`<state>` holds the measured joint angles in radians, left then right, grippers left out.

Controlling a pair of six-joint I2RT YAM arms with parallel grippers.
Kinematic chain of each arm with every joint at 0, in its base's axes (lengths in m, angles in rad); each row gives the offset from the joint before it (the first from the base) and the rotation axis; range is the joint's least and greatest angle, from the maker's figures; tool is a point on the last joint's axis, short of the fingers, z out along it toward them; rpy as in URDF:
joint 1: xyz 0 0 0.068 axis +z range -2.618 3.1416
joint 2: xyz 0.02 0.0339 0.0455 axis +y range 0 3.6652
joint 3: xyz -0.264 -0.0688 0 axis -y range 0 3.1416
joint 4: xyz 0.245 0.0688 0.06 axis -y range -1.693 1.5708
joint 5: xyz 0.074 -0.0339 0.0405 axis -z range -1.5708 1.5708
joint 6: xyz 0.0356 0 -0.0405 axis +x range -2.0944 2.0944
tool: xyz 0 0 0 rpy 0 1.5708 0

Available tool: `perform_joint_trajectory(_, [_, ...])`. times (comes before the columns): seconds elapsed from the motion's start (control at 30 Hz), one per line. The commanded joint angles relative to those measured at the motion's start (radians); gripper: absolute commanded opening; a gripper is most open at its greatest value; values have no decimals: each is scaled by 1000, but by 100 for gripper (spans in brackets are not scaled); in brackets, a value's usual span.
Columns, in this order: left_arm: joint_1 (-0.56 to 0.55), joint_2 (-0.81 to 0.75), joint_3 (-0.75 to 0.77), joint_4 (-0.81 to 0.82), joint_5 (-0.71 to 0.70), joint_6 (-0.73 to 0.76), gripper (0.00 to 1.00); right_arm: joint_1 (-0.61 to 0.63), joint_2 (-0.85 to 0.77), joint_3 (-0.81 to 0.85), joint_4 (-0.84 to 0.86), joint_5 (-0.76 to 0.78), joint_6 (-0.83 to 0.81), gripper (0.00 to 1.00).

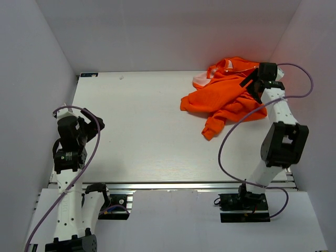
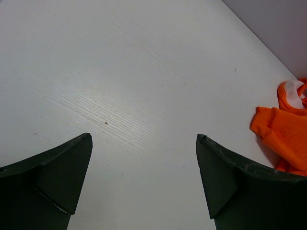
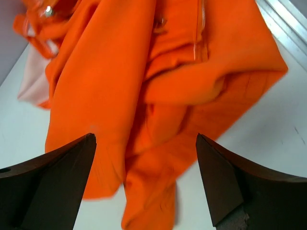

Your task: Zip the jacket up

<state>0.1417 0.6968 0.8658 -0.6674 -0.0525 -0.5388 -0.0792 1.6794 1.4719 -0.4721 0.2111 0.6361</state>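
Note:
The orange jacket (image 1: 223,94) lies crumpled in a heap at the back right of the white table, a sleeve trailing toward the front. Its pale neck lining (image 1: 201,80) shows at the back left of the heap. My right gripper (image 1: 251,83) hovers over the heap's right side, open and empty; in the right wrist view the jacket (image 3: 144,86) fills the space between and beyond the spread fingers (image 3: 62,177), and a light zipper strip (image 3: 201,33) runs near the top. My left gripper (image 1: 90,125) is open and empty over the left side of the table; the jacket's edge (image 2: 285,129) shows far right.
White walls enclose the table (image 1: 147,131) on the left, back and right. An aluminium rail (image 1: 173,185) runs along the near edge. Purple cables (image 1: 231,142) loop from both arms.

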Motion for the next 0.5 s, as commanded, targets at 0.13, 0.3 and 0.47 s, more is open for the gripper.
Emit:
perform_joint_trajectory(0.13, [1,12,-8,22,-4,10,98,-44,351,374,-43,33,56,89])
perform_joint_trajectory(0.3, [1,10,-14,31,8,14,98,-47,583,543,-33,-53,54,89])
perform_joint_trajectory(0.47, [2,12,-14,29,3,11,98,-45,724,663,-2,-197,50,76])
